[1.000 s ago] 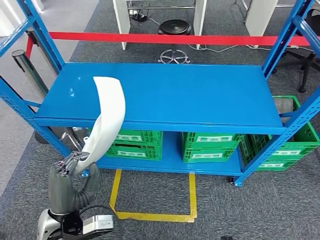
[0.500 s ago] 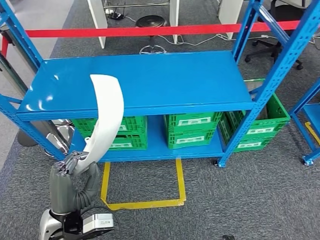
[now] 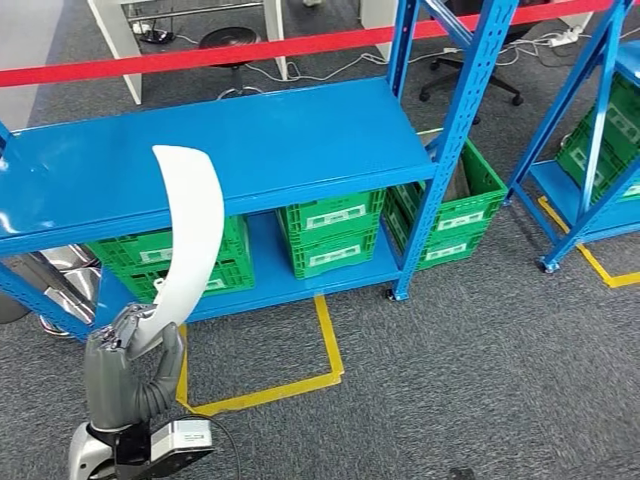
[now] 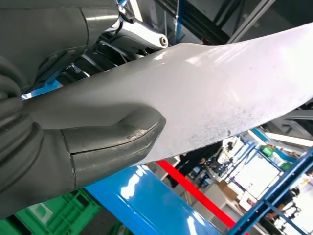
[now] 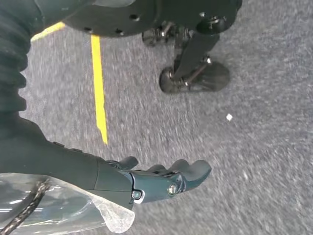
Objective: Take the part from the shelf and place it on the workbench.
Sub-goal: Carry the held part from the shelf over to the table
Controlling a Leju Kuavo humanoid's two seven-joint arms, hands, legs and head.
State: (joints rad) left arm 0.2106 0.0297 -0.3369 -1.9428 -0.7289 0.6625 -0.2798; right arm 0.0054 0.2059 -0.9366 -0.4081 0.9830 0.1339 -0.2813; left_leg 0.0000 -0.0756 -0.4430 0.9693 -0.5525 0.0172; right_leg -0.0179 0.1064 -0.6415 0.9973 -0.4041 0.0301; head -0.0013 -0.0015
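The part (image 3: 189, 225) is a long, thin white strip with a smooth, slightly glossy face, bowed along its length and curling over at its free end. It looks light and fairly stiff, since it keeps its curve with only one end supported, though a piece this thin will probably flex and sway when carried. The sheen suggests it could slip, so a grip low on the end, with fingers wrapped across the width, seems the sound place to take it. Its long axis runs up and slightly to the right from the grip, and the curled tip points back toward the left, over the front edge of the blue shelf (image 3: 302, 140). The left hand (image 3: 124, 365) grasps the lower end, thumb (image 4: 122, 134) pressed flat against the white face, holding the part in the air in front of the shelf rather than on it. The right hand (image 5: 166, 178) hangs empty over the grey carpet (image 5: 258, 147), fingers loosely extended. Green crates (image 3: 332, 230) sit on the shelf's lower level.
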